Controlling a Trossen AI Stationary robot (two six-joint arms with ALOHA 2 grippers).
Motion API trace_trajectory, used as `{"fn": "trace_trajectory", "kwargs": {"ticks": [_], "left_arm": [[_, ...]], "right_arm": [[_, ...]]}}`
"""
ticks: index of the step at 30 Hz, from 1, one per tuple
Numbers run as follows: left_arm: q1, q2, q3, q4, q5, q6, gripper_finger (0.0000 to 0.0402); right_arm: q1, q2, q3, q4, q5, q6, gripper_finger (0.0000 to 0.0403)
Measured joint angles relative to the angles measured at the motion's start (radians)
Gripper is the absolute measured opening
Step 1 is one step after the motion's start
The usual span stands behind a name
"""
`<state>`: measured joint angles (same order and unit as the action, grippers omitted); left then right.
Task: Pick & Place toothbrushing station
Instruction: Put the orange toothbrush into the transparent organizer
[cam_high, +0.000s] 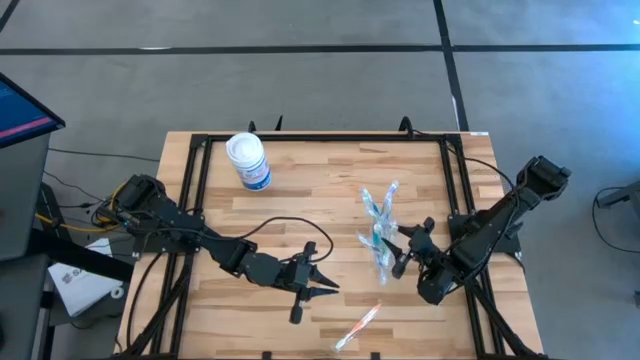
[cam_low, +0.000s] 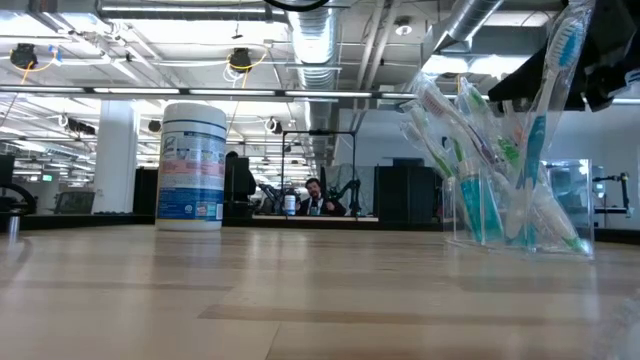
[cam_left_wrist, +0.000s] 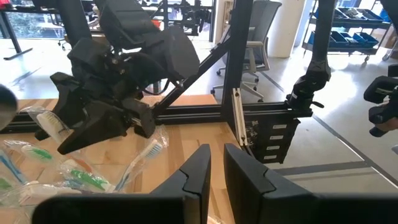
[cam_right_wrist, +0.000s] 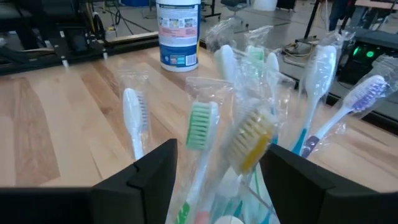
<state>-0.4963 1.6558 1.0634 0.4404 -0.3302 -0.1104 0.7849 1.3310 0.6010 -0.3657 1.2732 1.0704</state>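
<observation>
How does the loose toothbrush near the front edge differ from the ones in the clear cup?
The loose toothbrush lies flat on the table, alone, with a pink-orange handle. The toothbrushes in the clear cup stand upright, bunched together, mostly blue and green. The right gripper, jaws open, is at the cup; nothing is at the loose one. All look wrapped in clear plastic.

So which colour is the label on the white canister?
The label is mostly blue, with some pink and white print. The low view shows it best.

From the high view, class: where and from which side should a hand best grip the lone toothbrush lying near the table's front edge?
Grip the toothbrush at mid-handle, from straight above, fingers across its slanted length: it lies flat, slim, apart from everything else.
</observation>
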Motion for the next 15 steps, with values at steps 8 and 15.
{"fn": "trace_trajectory", "kwargs": {"ticks": [8, 15], "left_arm": [[0.000, 0.000, 0.000, 0.000, 0.001, -0.002, 0.0039], [0.000, 0.000, 0.000, 0.000, 0.002, -0.002, 0.0039]], "right_arm": [[0.013, -0.070, 0.000, -0.042, -0.044, -0.032, 0.0215], [0.064, -0.169, 0.000, -0.134, -0.044, -0.031, 0.0215]]}}
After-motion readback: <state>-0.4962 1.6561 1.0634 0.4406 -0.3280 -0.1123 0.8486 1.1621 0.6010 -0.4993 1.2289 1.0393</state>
